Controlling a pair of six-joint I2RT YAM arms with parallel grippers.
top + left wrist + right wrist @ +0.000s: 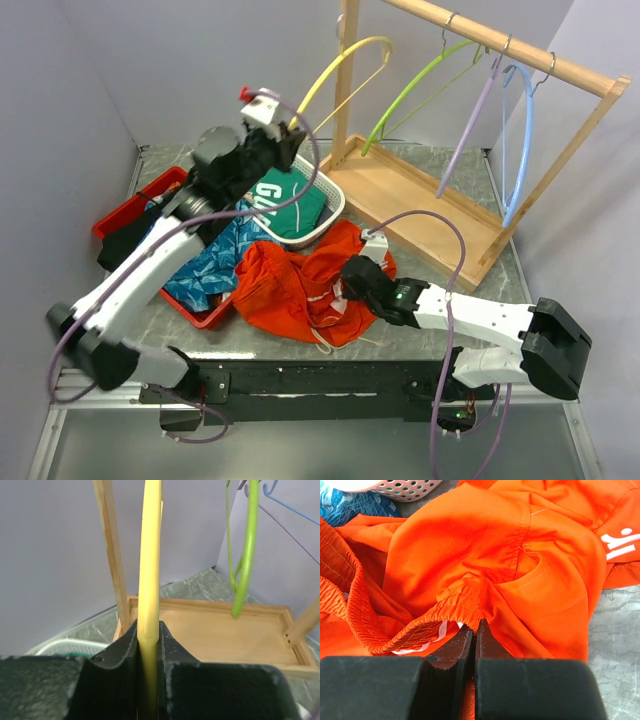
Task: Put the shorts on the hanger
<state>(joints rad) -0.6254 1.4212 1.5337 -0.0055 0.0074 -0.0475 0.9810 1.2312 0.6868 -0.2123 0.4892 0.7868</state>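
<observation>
The orange-red shorts (300,285) lie crumpled on the table in front of the white basket. My right gripper (352,282) is shut on their gathered waistband (455,610); a bit of white drawstring shows beside the fingers. The yellow hanger (345,58) is off the wooden rail. My left gripper (293,133) is raised and shut on the lower end of the yellow hanger (150,580), which runs up between the pads.
A wooden rack (420,190) with a tray base stands at the back right, holding green (420,80), purple (470,120) and light blue (525,140) hangers. A white basket (325,205) holds a green garment (285,200). A red bin (130,215) holds blue patterned cloth (215,260).
</observation>
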